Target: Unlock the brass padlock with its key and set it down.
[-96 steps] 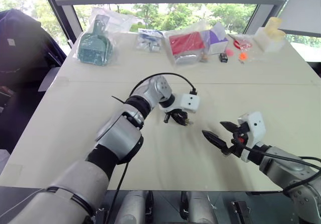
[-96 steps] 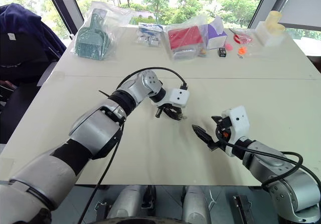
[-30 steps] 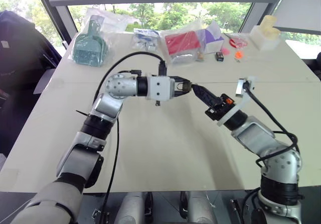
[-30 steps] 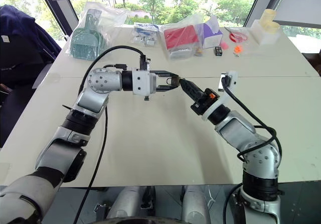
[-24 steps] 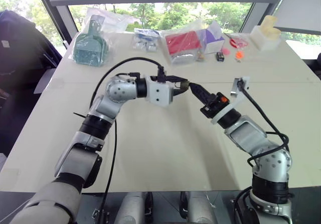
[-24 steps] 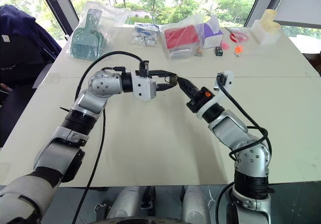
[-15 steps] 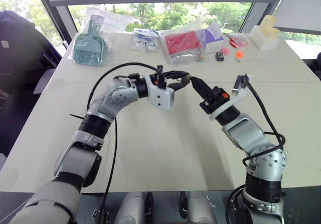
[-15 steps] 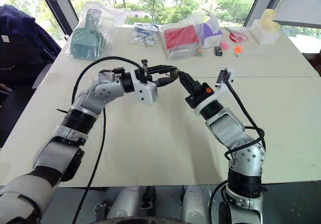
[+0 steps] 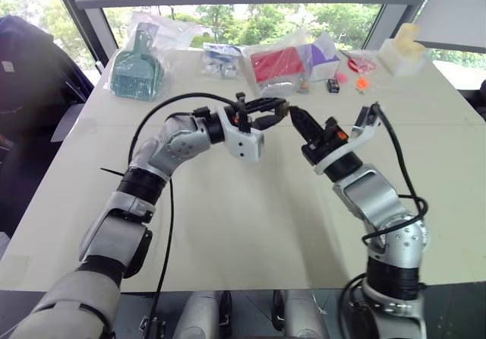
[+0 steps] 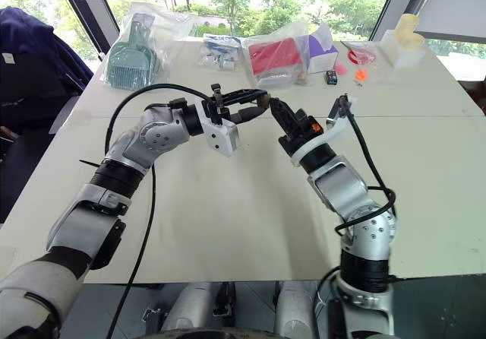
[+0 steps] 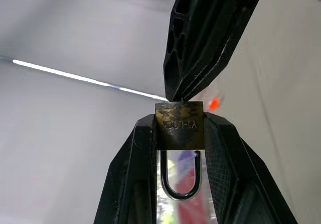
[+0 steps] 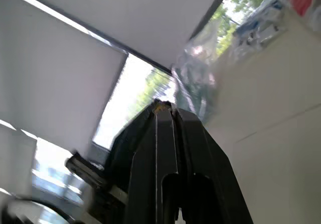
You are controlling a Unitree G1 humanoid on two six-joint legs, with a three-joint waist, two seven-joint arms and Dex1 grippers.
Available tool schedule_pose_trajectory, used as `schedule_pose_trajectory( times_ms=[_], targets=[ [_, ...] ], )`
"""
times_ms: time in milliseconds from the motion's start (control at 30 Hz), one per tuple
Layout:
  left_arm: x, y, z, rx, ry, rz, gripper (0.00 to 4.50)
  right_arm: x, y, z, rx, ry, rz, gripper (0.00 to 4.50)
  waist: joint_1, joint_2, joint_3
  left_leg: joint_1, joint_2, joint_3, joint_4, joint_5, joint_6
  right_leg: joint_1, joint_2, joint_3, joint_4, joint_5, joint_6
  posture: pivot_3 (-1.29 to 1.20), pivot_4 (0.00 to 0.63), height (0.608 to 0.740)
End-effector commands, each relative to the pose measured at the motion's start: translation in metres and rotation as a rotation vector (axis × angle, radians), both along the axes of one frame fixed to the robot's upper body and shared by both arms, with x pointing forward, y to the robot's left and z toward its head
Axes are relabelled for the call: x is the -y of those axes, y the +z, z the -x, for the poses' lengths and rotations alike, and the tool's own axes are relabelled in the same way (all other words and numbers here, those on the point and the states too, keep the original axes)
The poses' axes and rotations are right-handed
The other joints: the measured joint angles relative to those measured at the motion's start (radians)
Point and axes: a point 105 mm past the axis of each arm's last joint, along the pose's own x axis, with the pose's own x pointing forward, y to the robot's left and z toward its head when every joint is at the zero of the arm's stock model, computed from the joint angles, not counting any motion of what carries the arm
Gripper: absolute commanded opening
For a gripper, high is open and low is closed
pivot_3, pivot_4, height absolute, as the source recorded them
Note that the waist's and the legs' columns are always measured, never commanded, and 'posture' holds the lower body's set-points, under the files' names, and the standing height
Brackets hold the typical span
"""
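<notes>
Left wrist view | brass padlock (image 11: 179, 125) stamped "YT-LOCK" | left jaws gripping it | right jaws closed

Both arms are raised above the table, their tips meeting in the middle. The left gripper (image 9: 279, 113) points to the right, fingers closed. The right gripper (image 9: 295, 115) points up-left, fingers pressed together.
</notes>
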Motion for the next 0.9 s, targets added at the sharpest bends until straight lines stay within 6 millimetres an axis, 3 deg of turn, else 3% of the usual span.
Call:
schedule_pose_trajectory(
  times_ms=[33, 233, 700, 800, 900],
  targets=[
    [0.01, 0.031, 0.01, 0.002, -0.087, 0.044, 0.71, 0.008, -0.001, -0.001, 0.061, 0.014, 0.098, 0.81, -0.001, 0.0, 0.0, 0.0, 0.0, 0.0, 0.0, 0.0, 0.0, 0.0, 0.0, 0.0, 0.0, 0.0, 0.0, 0.0, 0.15, 0.735],
    [0.007, 0.025, 0.008, -0.058, -0.097, 0.0, 0.71, 0.012, 0.001, 0.004, 0.145, 0.098, 0.273, 3.8, 0.001, 0.0, 0.0, 0.0, 0.0, 0.0, 0.0, -0.003, 0.005, 0.0, 0.0, 0.0, -0.001, 0.0, 0.0, 0.0, 0.15, 0.735],
    [0.008, 0.016, 0.022, -0.072, -0.144, -0.026, 0.71, 0.008, 0.011, -0.001, 0.192, 0.128, 0.228, 3.8, 0.003, 0.0, 0.0, 0.0, 0.0, -0.001, 0.0, -0.003, 0.005, 0.0, 0.0, 0.0, -0.001, 0.0, 0.0, 0.0, 0.15, 0.735],
    [0.008, 0.017, 0.023, -0.07, -0.146, -0.025, 0.71, 0.007, 0.01, -0.001, 0.182, 0.132, 0.212, 3.01, 0.002, 0.0, 0.0, 0.0, 0.0, -0.001, 0.0, -0.003, 0.005, 0.0, 0.0, 0.0, -0.001, 0.0, 0.0, 0.0, 0.15, 0.735],
    [0.006, 0.017, 0.02, -0.072, -0.133, -0.029, 0.71, 0.007, 0.009, 0.0, 0.176, 0.134, 0.204, 1.37, 0.003, 0.0, 0.0, 0.0, 0.0, -0.001, 0.0, -0.003, 0.005, 0.0, 0.0, 0.0, -0.001, 0.0, 0.0, 0.0, 0.15, 0.735]
  ],
)
